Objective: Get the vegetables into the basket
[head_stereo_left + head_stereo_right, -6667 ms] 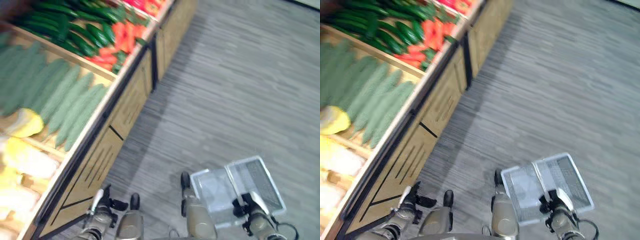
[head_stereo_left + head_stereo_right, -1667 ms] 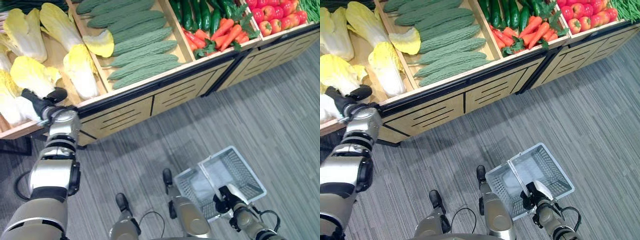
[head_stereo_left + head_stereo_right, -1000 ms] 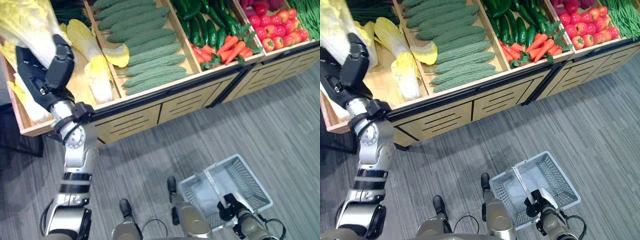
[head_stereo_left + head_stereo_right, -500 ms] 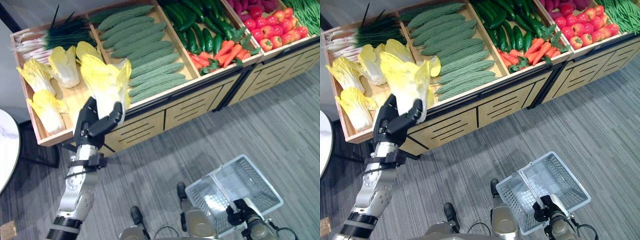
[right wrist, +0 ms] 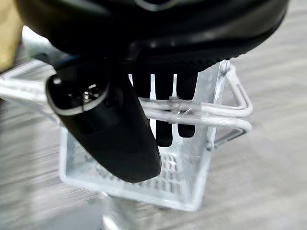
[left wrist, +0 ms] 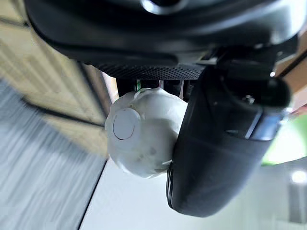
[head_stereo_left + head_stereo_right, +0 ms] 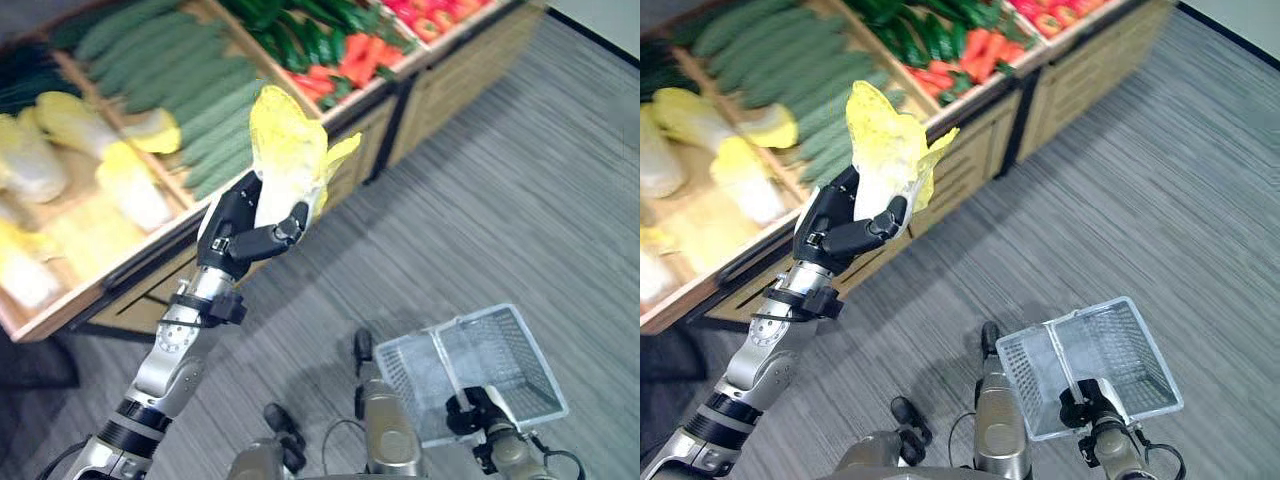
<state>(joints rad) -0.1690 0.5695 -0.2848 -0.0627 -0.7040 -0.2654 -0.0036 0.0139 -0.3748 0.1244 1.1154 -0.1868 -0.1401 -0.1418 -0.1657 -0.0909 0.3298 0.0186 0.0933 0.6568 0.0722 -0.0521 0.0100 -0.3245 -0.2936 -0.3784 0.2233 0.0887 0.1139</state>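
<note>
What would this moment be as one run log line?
left hand: gripping napa cabbage, off shelf | right hand: holding basket handle | basket: empty

No readable text, label, brand, number or sign can be made out on anything in these views.

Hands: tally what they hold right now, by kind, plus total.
cabbage: 1, gripped in the left hand, raised in front of the shelf
basket: 1, its handle gripped in the right hand
Total: 2
</note>
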